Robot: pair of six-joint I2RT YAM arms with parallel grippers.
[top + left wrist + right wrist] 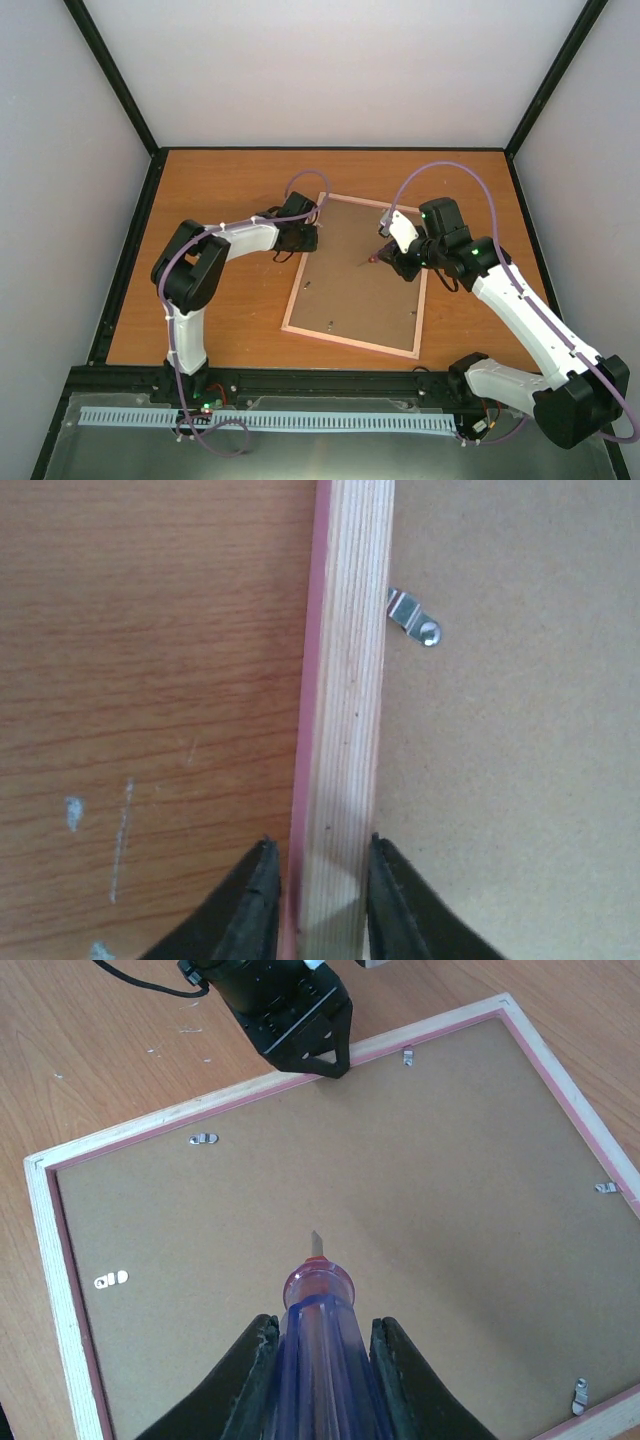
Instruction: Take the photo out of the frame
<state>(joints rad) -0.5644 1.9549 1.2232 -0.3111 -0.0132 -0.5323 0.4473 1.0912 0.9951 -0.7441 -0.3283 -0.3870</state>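
The frame [350, 341] lies face down on the table, its brown back panel [350, 285] up. The photo is hidden under that panel. My left gripper [322, 865] straddles the frame's left rail [345, 680] near the far corner, one finger on the pink outer edge and the other against the inner wood edge, closing on it. My right gripper [325, 1325] hovers over the panel's middle [420, 1210], shut on a purple-handled screwdriver [318, 1295] whose tip points down at the panel. From above, the left gripper [312, 238] and right gripper [392, 255] face each other across the frame.
Small metal clips [203, 1140] [407, 1056] [607, 1189] [580, 1395] sit along the panel's edges, and one clip [412, 618] lies just right of the left rail. A hanger tab [110, 1280] is on the panel. The wooden table [220, 320] has black rails round it.
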